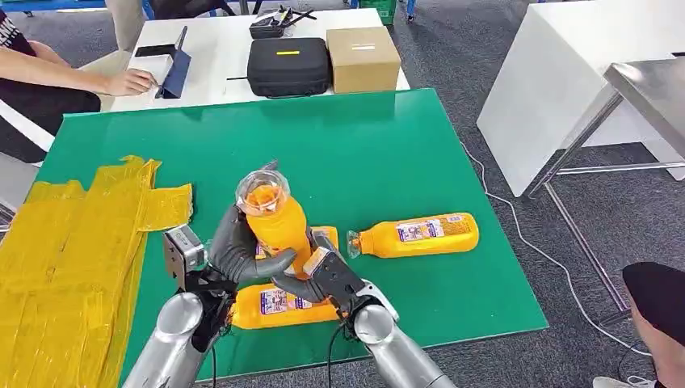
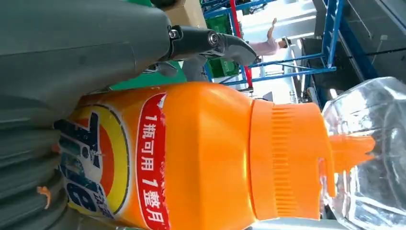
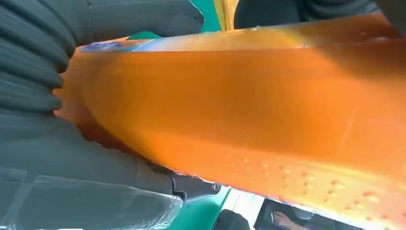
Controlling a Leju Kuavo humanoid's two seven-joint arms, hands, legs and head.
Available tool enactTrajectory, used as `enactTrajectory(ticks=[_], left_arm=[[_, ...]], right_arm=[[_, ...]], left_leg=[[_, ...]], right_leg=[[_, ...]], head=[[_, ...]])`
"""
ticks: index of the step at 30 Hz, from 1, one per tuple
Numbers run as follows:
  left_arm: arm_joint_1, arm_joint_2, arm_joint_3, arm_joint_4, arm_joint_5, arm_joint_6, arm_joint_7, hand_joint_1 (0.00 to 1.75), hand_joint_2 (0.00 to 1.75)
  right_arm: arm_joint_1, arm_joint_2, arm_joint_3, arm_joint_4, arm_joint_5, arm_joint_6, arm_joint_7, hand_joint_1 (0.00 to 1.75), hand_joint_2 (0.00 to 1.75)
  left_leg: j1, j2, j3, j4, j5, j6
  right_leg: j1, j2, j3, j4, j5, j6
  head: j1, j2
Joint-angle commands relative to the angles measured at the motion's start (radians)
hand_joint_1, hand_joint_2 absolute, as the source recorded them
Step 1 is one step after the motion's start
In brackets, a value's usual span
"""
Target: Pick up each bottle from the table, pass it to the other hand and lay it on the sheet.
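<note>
While both hands meet over the near edge of the green desk, an orange detergent bottle stands upright between them, lifted off the surface, its clear cap uppermost. The left hand wraps its dark fingers round the upper body of the bottle; the left wrist view shows the label, the ribbed orange neck and the clear cap close up, with the grey thumb lying along the bottle's side. The right hand closes on the same bottle from the other side, and in the right wrist view its grey fingers press against the orange wall.

A second orange bottle lies on its side on the desk just under the hands, and a third lies to the right, cap pointing left. The crumpled yellow sheet covers the desk's left part, well apart from the held bottle. Beyond the green surface, a black case and a cardboard box sit on a white table, where a person's hand rests.
</note>
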Motion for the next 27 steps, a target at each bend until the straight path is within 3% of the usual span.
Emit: enactTrajectory(ticks=[1, 4, 5, 6, 9, 27], left_arm=[[-0.026, 0.012, 0.015, 0.06, -0.01, 0.006, -0.001, 0.0, 1.75], [-0.026, 0.012, 0.015, 0.06, -0.01, 0.006, -0.001, 0.03, 1.75], [-0.023, 0.011, 0.018, 0.057, -0.01, 0.007, -0.001, 0.51, 1.75], [-0.023, 0.012, 0.019, 0.055, -0.011, 0.008, -0.002, 1.43, 1.75], [-0.018, 0.014, 0.024, 0.047, -0.012, 0.009, -0.003, 1.75, 1.75], [-0.007, 0.005, 0.046, 0.01, -0.019, 0.028, 0.007, 1.75, 1.75]], right_arm=[[-0.05, -0.035, 0.05, 0.033, -0.013, -0.003, -0.013, 1.75, 1.75], [-0.05, -0.035, 0.05, 0.033, -0.013, -0.003, -0.013, 1.75, 1.75], [-0.051, -0.037, 0.049, 0.027, -0.011, -0.013, -0.015, 1.75, 1.75], [-0.054, -0.038, 0.049, 0.027, -0.011, -0.013, -0.015, 1.75, 1.75], [-0.062, -0.039, 0.045, 0.028, -0.015, -0.02, -0.016, 1.75, 1.75], [-0.047, -0.037, 0.033, -0.009, -0.029, -0.045, -0.019, 1.75, 1.75]], left_leg=[[0.0, 0.002, 0.003, -0.002, 0.0, -0.002], [-0.001, 0.001, 0.004, -0.002, 0.0, -0.002], [0.0, 0.001, 0.003, -0.002, 0.0, -0.002], [0.0, 0.001, 0.002, -0.001, 0.0, -0.001], [0.0, 0.002, 0.003, -0.001, 0.0, -0.002], [0.0, 0.002, 0.001, -0.001, 0.0, -0.001]], right_leg=[[0.0, 0.0, 0.002, -0.001, 0.0, 0.0], [-0.001, -0.001, 0.003, -0.001, -0.001, 0.0], [0.0, 0.0, 0.002, -0.001, 0.0, 0.0], [0.0, 0.0, 0.002, -0.001, 0.0, 0.0], [0.0, 0.0, 0.002, -0.001, 0.0, 0.0], [0.0, 0.0, 0.001, 0.0, 0.0, 0.0]], head=[[0.0, 0.0], [0.0, 0.0], [0.0, 0.0], [0.0, 0.0], [0.0, 0.0], [0.0, 0.0]])
